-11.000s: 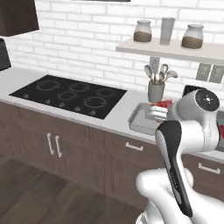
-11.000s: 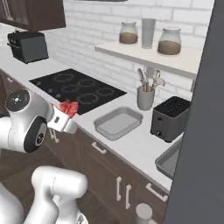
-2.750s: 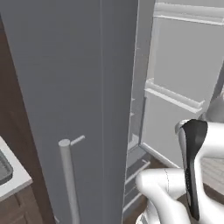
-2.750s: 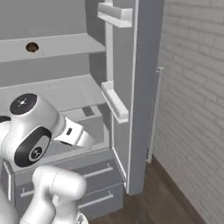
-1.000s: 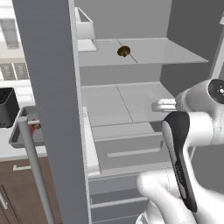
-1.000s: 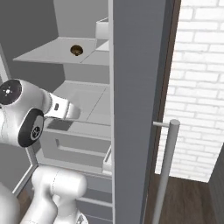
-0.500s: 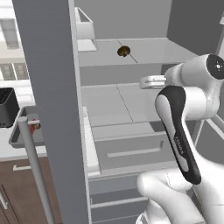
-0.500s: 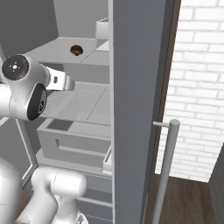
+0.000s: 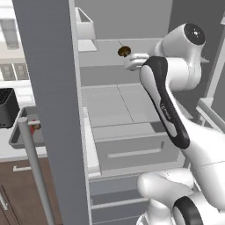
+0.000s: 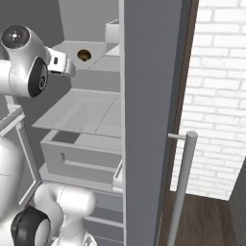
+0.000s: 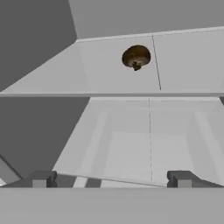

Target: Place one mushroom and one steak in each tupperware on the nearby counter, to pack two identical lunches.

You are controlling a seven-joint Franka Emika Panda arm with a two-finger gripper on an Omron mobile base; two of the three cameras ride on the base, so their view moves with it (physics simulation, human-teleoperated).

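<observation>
Open refrigerator, interior grey, doors swung wide.

Left base view: one mushroom (image 9: pixel 124 51), dark brown, on the upper fridge shelf (image 9: pixel 105 46), just beside the white hand of the arm. Past the left fridge door (image 9: pixel 50 101), a strip of bench (image 9: pixel 17 151) carries one tupperware (image 9: pixel 19 132), a shallow grey tray with something small and red near its middle; what the red thing is cannot be told. One black toaster-like box (image 9: pixel 6 107) stands just beside the tray. Brown cabinets sit below.

Right base view: the same mushroom (image 10: pixel 84 55) on the upper shelf (image 10: pixel 89 53), a white brick wall (image 10: pixel 218 96) to the right, and a door handle (image 10: pixel 181 185) in front. One open drawer (image 10: pixel 79 156) under the lower shelf; nothing can be made out in it.

Hand view: the mushroom (image 11: pixel 136 57) lies on the shelf (image 11: pixel 105 65) ahead and above, tan stem end facing down toward the camera. The claw (image 11: pixel 110 178) is spread wide, its two dark fingertips (image 11: pixel 42 179) well apart and pinching nothing, well short of the mushroom.

Count: mushrooms 1; trays 1; shelves 2; drawers 1.
</observation>
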